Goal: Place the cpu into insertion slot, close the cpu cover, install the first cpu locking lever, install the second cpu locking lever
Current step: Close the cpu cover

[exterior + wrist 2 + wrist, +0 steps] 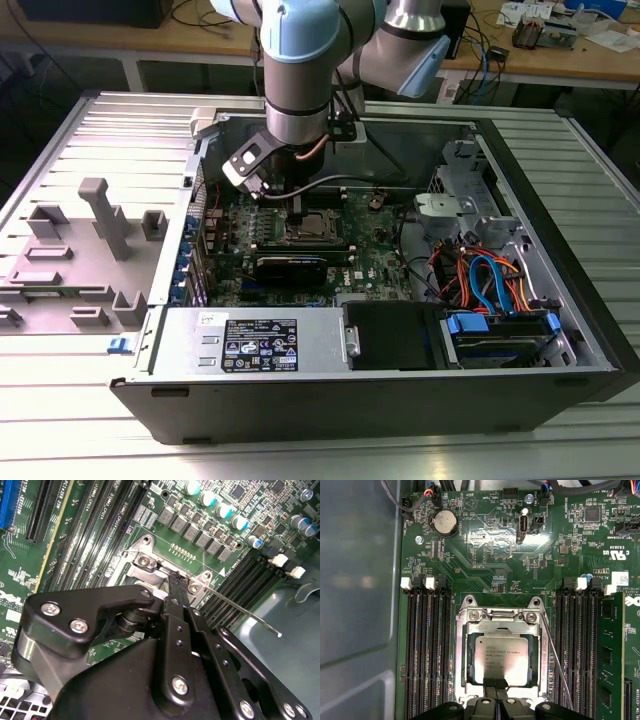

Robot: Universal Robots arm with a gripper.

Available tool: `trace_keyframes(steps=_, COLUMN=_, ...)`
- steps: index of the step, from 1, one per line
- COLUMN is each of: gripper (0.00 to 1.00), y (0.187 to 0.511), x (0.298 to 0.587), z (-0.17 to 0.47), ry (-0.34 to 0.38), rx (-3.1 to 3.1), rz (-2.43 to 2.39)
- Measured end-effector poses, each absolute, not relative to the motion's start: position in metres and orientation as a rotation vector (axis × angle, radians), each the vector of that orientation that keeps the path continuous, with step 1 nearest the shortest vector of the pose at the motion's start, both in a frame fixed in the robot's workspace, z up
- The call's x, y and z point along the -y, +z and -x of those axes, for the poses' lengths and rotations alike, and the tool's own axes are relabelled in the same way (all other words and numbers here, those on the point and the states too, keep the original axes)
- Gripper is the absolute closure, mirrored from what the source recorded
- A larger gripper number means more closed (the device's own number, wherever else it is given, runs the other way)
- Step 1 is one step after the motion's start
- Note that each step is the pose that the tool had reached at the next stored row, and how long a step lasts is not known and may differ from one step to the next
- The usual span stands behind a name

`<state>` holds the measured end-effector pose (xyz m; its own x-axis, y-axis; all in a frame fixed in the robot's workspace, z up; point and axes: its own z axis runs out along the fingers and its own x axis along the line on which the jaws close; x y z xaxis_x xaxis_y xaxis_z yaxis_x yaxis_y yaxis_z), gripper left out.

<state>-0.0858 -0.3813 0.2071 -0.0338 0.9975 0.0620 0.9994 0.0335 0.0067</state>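
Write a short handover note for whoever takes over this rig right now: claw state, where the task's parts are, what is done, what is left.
Claw: low over the socket's edge, tips close together at the cpu cover's rim; whether it grips anything cannot be told.
Cpu: seated in the insertion slot, silvery top showing.
Cpu cover: lies down over the chip, framing it.
Locking lever: thin wire rod beside the socket, looks unlatched.
Done: cpu placed, cover apparently closed.
Left: both locking levers.
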Motion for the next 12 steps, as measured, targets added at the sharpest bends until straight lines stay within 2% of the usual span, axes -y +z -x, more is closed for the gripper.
trace_keyframes(steps=12, gripper=0.89, y=0.213, x=0.381, z=0.060, ry=-0.074, rx=2.229, rz=2.155)
